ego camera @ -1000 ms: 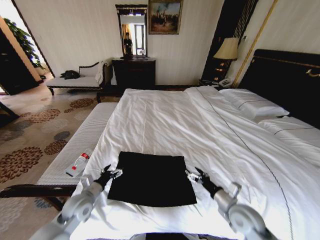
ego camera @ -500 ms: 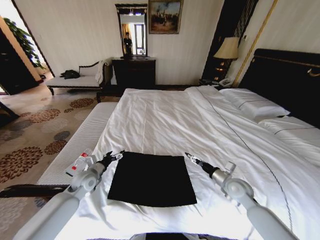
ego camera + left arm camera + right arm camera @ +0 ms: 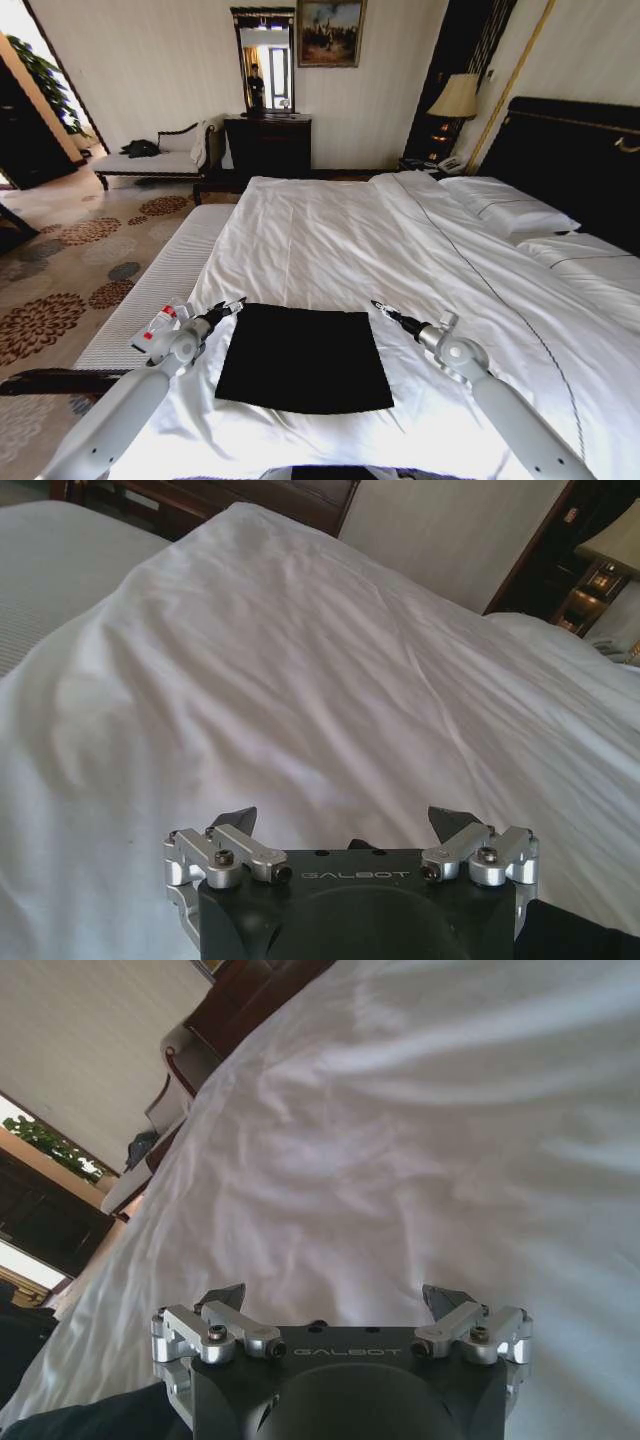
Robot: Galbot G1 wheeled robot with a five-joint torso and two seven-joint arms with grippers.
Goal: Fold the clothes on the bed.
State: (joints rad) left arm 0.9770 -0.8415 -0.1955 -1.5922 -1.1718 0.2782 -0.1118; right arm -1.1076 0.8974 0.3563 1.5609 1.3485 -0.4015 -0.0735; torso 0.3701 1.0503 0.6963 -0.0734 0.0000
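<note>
The clothes [image 3: 305, 358] are a black garment lying flat as a squarish fold on the near part of the bed [image 3: 330, 240]. My left gripper [image 3: 230, 305] hovers open just off the garment's far left corner. At the far right corner my right gripper [image 3: 380, 307] is also open. In the left wrist view the left gripper [image 3: 345, 825] has its fingers wide apart over white duvet, with a black edge of the clothes [image 3: 585, 935] beside it. The right gripper [image 3: 335, 1300] looks the same, with the clothes [image 3: 60, 1425] at its side.
A white bench [image 3: 150, 300] runs along the bed's left side with a small red-and-white item [image 3: 160, 325] on it. Pillows [image 3: 510, 212] lie against the dark headboard [image 3: 570, 150] at right. A dresser [image 3: 268, 145] and patterned carpet lie beyond.
Both arms have stretched forward, carrying the grippers from the garment's side edges up to its far corners. The garment itself has not moved.
</note>
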